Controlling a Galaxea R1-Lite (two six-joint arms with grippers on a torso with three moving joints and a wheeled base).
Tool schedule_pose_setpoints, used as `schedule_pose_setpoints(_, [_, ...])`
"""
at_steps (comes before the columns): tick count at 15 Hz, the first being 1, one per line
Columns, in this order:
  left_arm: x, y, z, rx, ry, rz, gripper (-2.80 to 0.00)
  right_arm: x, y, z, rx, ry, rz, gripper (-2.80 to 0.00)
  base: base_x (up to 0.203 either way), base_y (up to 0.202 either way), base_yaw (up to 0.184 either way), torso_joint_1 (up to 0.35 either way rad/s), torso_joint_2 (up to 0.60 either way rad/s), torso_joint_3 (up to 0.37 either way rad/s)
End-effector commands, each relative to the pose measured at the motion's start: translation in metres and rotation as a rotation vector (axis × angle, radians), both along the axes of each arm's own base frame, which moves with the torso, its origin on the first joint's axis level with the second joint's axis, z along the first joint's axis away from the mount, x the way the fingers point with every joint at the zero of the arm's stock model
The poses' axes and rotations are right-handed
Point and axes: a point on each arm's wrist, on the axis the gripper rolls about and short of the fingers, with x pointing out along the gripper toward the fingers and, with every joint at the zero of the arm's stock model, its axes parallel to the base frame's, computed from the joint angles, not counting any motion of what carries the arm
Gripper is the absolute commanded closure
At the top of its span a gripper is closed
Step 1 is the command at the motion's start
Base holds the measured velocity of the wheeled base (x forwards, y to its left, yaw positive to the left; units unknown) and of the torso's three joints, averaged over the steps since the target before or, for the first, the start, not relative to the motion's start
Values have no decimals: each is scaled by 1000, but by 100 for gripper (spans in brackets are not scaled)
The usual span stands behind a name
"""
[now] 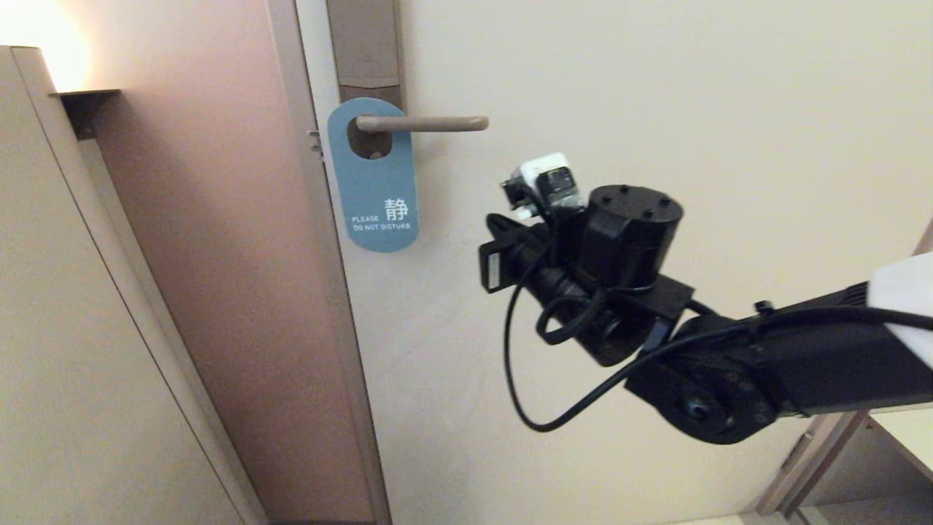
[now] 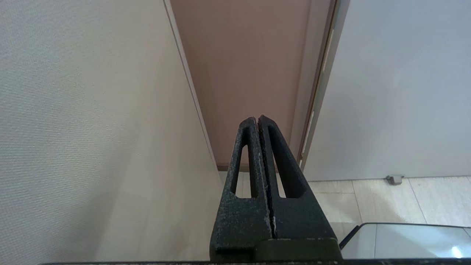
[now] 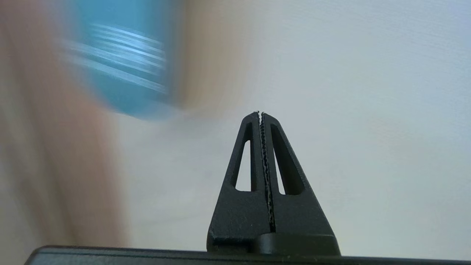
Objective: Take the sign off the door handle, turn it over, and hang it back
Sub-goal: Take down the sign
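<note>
The sign hangs on the door handle by its oval hole, blue side out, reading "PLEASE DO NOT DISTURB" in white. The handle is a slim horizontal lever on a tall brown-grey plate. My right arm is raised below and to the right of the handle, pointing at the door, apart from the sign. In the right wrist view the right gripper is shut and empty, with the sign a blue smear up and to one side. My left gripper is shut on nothing, low down, facing the door frame and floor.
The pale door fills the right of the head view. A brown wall panel and a beige cabinet side stand to the left. The left wrist view shows floor tiles and a door stop.
</note>
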Motion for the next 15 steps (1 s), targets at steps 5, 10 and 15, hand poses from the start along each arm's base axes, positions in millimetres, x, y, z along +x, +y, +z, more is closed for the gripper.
schedule_pose_setpoints(5, [0, 0, 0, 0, 2, 1, 0, -9, -151, 25, -2, 5, -360, 0, 0, 0, 0, 0, 0, 0])
schedule_pose_setpoints(10, [0, 0, 0, 0, 0, 0, 0, -54, -192, 18, -11, 33, -446, 0, 0, 0, 0, 0, 0, 0])
schedule_pose_setpoints(15, [0, 0, 0, 0, 2, 0, 0, -93, -222, 3, -27, 67, -536, 0, 0, 0, 0, 0, 0, 0])
